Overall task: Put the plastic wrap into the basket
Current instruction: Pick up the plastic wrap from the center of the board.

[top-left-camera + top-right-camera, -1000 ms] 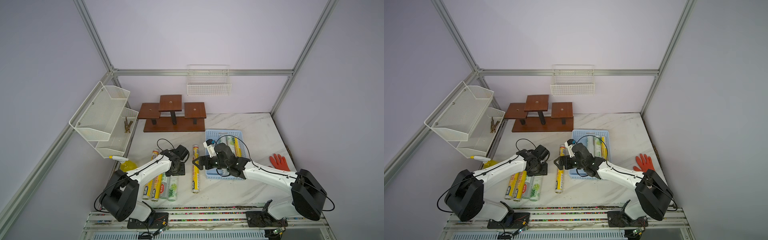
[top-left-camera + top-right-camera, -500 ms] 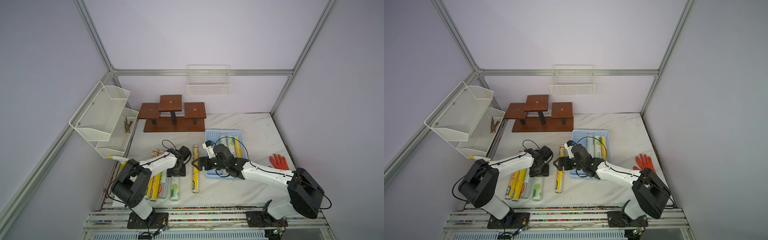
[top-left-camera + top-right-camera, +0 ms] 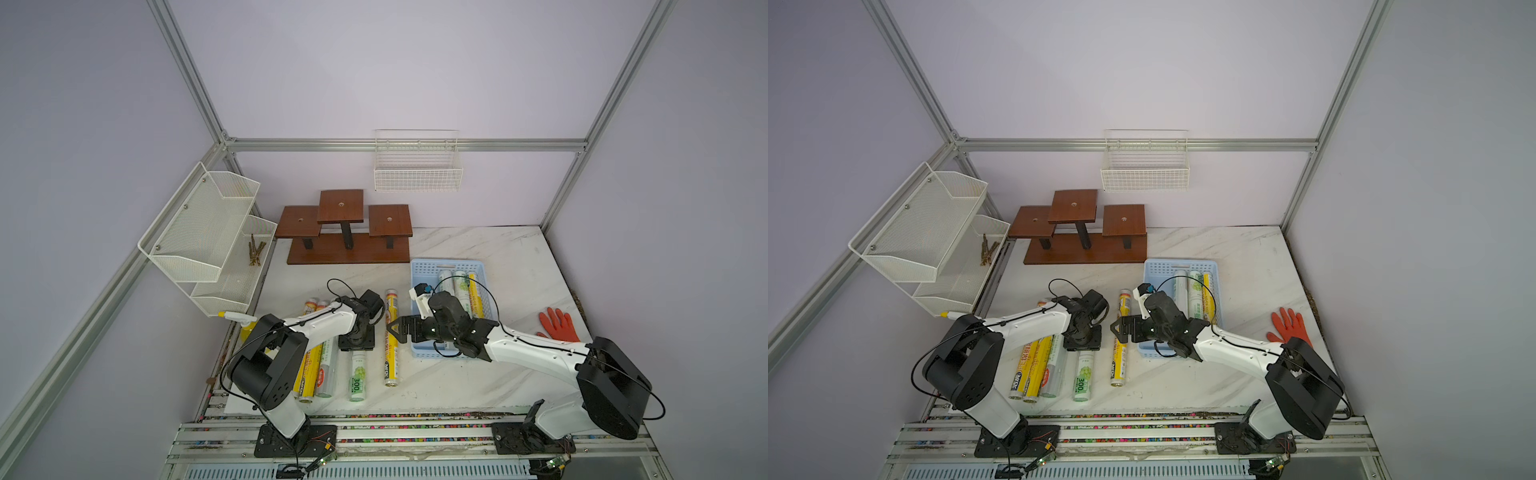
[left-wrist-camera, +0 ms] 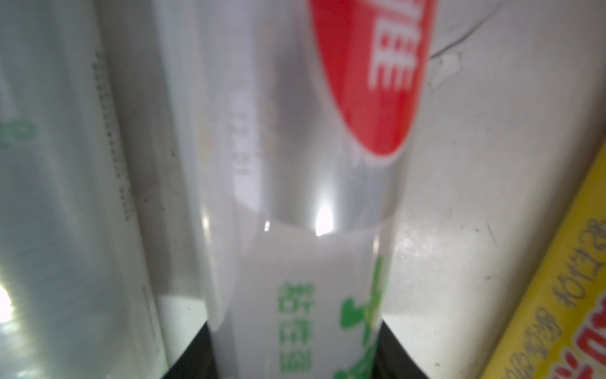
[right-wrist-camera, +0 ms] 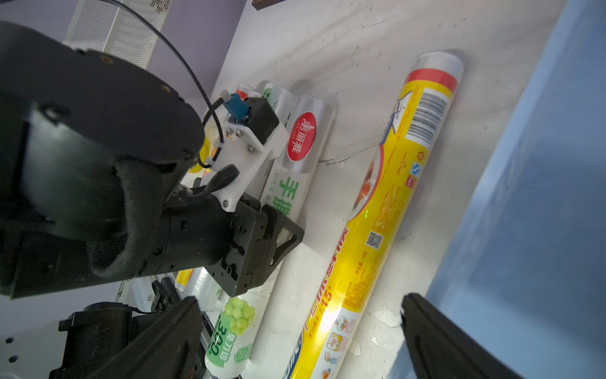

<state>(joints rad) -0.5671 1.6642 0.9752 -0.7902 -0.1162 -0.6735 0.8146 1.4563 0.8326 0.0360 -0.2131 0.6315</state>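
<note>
**Now the left fingers close on a roll**

Within the last second we see two changes. The left gripper (image 3: 356,337) has come down onto the white-green roll (image 5: 296,154), and its fingers (image 4: 400,366) have narrowed. In the left wrist view they sit against both sides of the sleeve, so we judge the roll to be gripped. It is not lifted yet and lies on the table (image 3: 498,257). The right gripper (image 3: 395,332) has spread its fingers wide and hangs over the yellow roll (image 3: 390,365). This roll lies alone at 3 o'clock from the white-green one, and we see nothing held.

The basket (image 3: 446,266) stands just beside the yellow roll, at its 3 o'clock, and already holds three rolls (image 3: 456,286). At 9 o'clock from the left gripper three more rolls (image 3: 322,370) lie side by side, partly under the arm.

For the task this means five rolls remain outside and both arms are preparing a pick together. We think the left roll must travel toward 3 o'clock, across the place where the right arm works, so the two could meet.
</note>
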